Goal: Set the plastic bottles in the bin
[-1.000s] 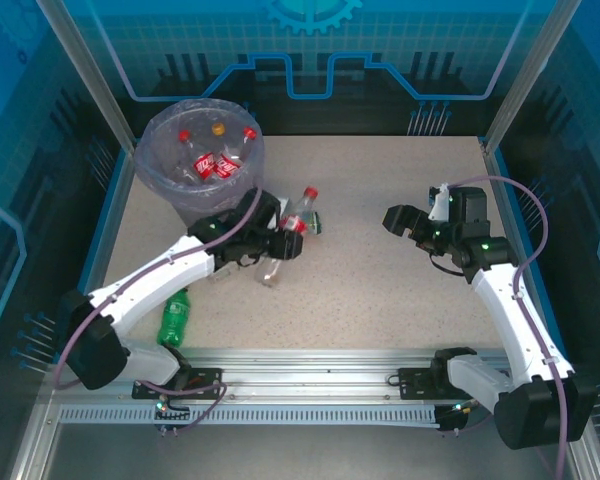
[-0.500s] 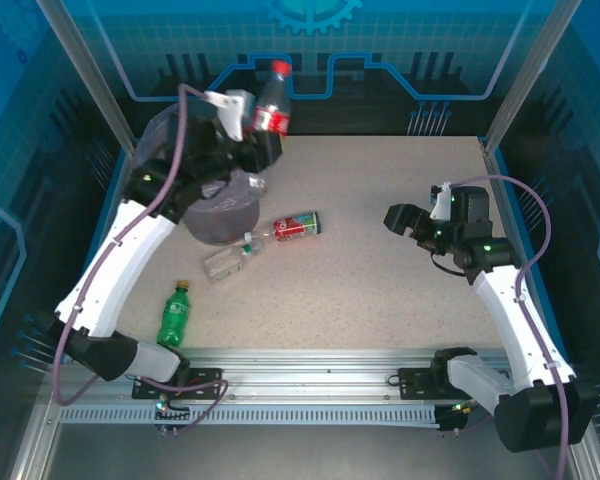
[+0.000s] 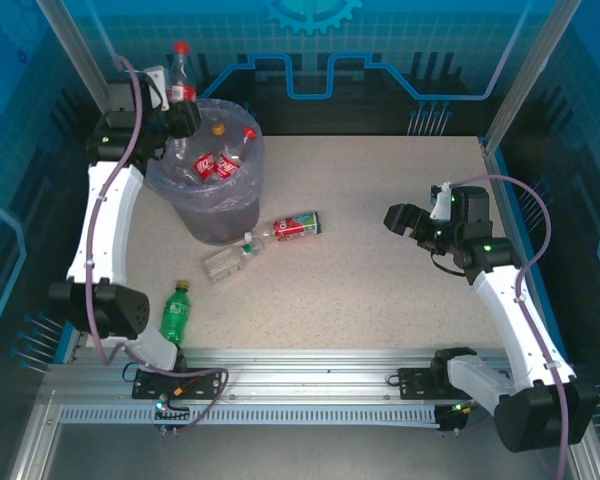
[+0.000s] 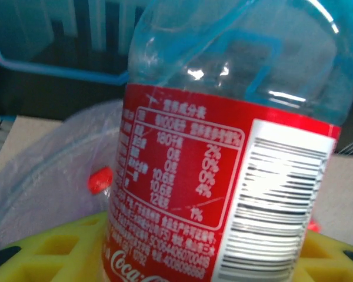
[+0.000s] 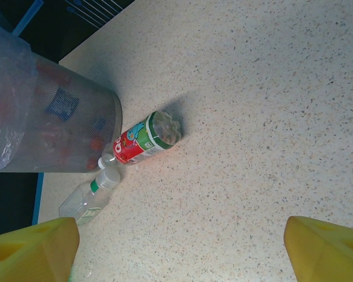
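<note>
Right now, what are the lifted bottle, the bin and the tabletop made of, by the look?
Held bottle: clear glossy plastic, see-through with bright highlights; its label looks like shiny red printed film. Bin: grey wall that looks like fine mesh, metal or plastic unclear; liner is thin, crinkled, translucent lilac plastic. Tabletop: matte speckled beige, perhaps laminate.

Glossy clear plastic bottle point(image 4: 182, 176); matt speckled table point(image 5: 253, 117).

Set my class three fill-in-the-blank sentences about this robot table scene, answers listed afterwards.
1. The clear plastic bottle in the left gripper has a ____ label.
2. ____ bottles lie on the speckled table outside the round grey bag-lined bin.
3. The right gripper is ____, holding nothing.
Answers: red; three; open.
</note>
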